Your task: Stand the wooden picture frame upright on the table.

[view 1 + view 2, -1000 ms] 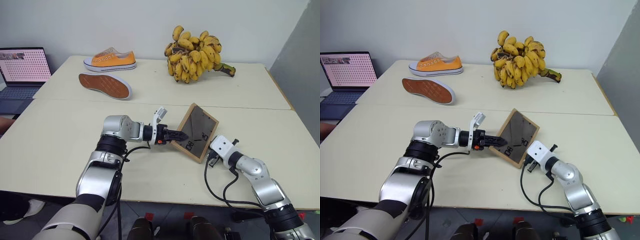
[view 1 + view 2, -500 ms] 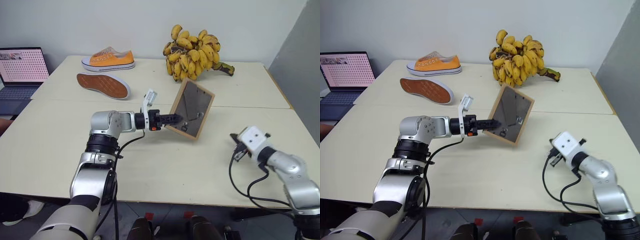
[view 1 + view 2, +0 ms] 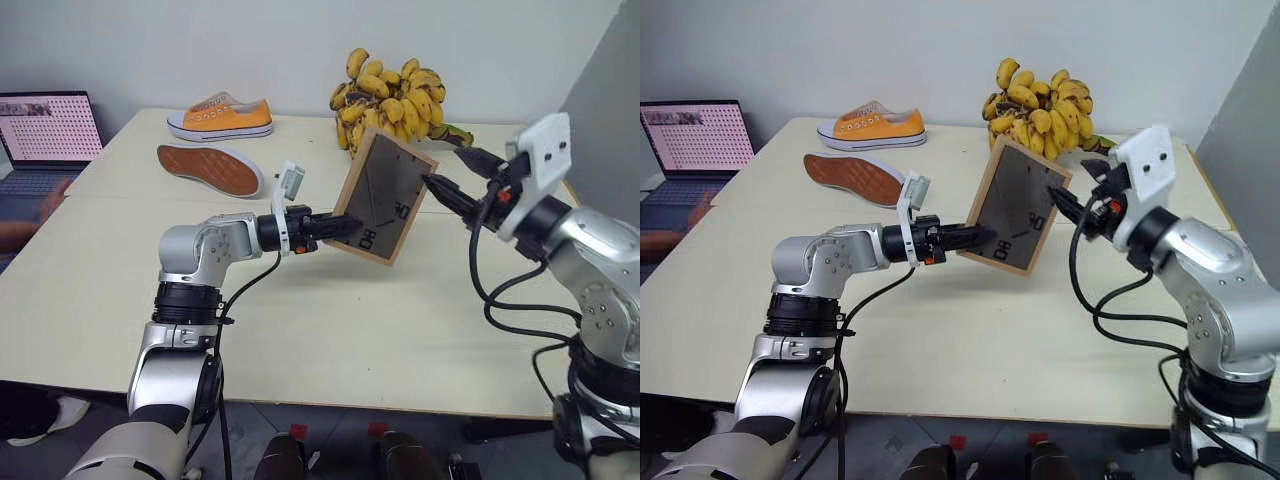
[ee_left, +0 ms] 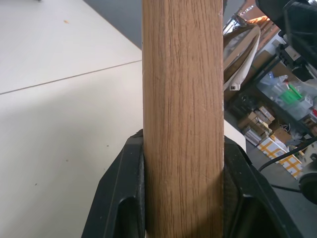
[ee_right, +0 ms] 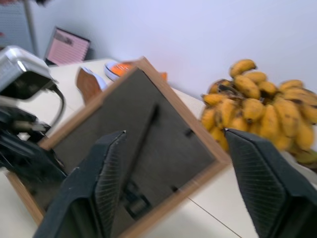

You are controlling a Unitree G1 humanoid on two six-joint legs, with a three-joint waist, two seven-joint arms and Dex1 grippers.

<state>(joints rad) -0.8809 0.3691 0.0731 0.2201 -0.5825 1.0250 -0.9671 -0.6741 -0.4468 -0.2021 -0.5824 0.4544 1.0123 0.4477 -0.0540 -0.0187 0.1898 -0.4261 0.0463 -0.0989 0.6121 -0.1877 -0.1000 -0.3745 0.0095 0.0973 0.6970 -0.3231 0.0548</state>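
Note:
The wooden picture frame hangs tilted above the table, its dark grey back with the prop stand facing me. My left gripper is shut on the frame's lower left edge; in the left wrist view the light wood edge sits clamped between the black fingers. My right gripper is raised at the frame's upper right edge and stands open, not touching it. From the right wrist the frame's back lies just beyond the wide-apart fingers.
A bunch of bananas lies at the back of the table behind the frame. An orange shoe and a second shoe lying sole-up sit at the back left. A laptop stands off the left edge.
The left gripper has lifted the frame higher and rolled it more upright. The right gripper has risen from low over the table to the frame's upper right side and opened.

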